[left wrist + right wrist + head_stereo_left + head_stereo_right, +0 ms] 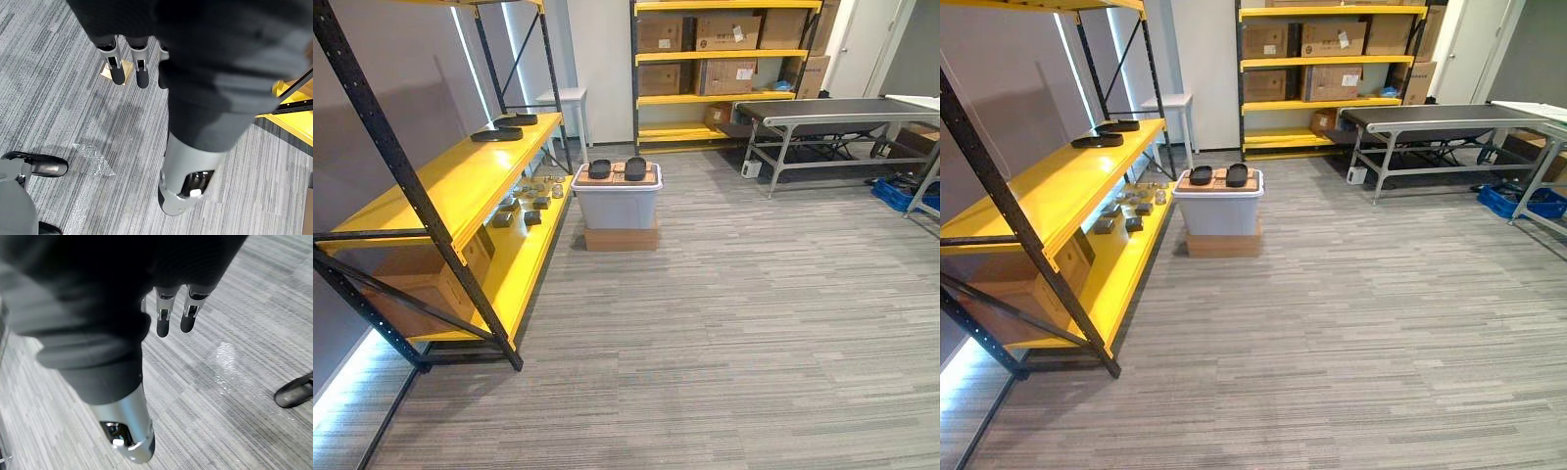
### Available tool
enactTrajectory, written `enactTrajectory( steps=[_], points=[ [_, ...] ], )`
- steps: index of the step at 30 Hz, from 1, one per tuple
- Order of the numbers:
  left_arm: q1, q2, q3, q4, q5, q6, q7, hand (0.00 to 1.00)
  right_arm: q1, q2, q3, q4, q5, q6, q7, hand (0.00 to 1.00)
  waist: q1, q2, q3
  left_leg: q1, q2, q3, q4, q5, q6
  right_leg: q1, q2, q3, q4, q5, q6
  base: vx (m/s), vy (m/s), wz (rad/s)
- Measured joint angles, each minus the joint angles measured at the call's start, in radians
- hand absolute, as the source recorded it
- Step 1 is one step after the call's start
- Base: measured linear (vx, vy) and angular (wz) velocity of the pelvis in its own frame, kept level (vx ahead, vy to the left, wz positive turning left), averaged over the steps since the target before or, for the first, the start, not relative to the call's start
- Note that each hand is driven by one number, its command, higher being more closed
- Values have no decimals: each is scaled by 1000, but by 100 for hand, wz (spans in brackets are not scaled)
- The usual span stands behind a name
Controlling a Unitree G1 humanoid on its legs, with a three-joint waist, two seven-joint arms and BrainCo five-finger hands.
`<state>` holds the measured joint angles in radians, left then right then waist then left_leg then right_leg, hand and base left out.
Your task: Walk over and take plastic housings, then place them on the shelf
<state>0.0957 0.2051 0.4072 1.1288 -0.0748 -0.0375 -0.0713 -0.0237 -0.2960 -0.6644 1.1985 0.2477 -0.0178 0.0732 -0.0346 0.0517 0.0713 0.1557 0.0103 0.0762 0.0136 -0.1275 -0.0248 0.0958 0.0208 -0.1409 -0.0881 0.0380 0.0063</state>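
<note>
Black plastic housings (599,168) being kept on a grey bin (617,208).
The bin is being flanked by the yellow shelf (440,181); the left hand (116,71) and right hand (163,322) are being held over the carpet (234,396), fingers released and nothing being grasped.

Yellow shelf (460,176) with black frame; black housings (635,168); pale grey bin (617,208); grey streaked carpet (754,323); brown boxes (727,32) at twelve o'clock.

Bright, even light. A pale glare patch lies on the floor (254,308) just past the right hand (164,318); a white glow runs low beside the shelf (440,186).
</note>
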Motion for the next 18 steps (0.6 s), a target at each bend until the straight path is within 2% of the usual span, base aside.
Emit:
enactTrajectory(
  steps=[7,14,18],
  points=[
    [-3,-20,-1,1,-1,-4,1,0,-6,4,1,0,0,0,-1,0,0,-1,1,4,6,6,-11,2,2,-4,7,1,2,0,0,-5,-11,-2],
    [-3,-20,-4,0,-2,-12,3,0,-27,42,48,0,0,0,-2,0,5,-3,10,-7,8,30,-21,1,2,-29,12,23,0,0,0,-2,-10,-9],
    [-17,-24,-47,-2,-25,-20,7,0,-34,56,57,-1,0,0,-3,0,6,-5,29,-23,5,32,-27,1,2,-48,10,27,4,0,0,1,-4,-3]
  ],
)
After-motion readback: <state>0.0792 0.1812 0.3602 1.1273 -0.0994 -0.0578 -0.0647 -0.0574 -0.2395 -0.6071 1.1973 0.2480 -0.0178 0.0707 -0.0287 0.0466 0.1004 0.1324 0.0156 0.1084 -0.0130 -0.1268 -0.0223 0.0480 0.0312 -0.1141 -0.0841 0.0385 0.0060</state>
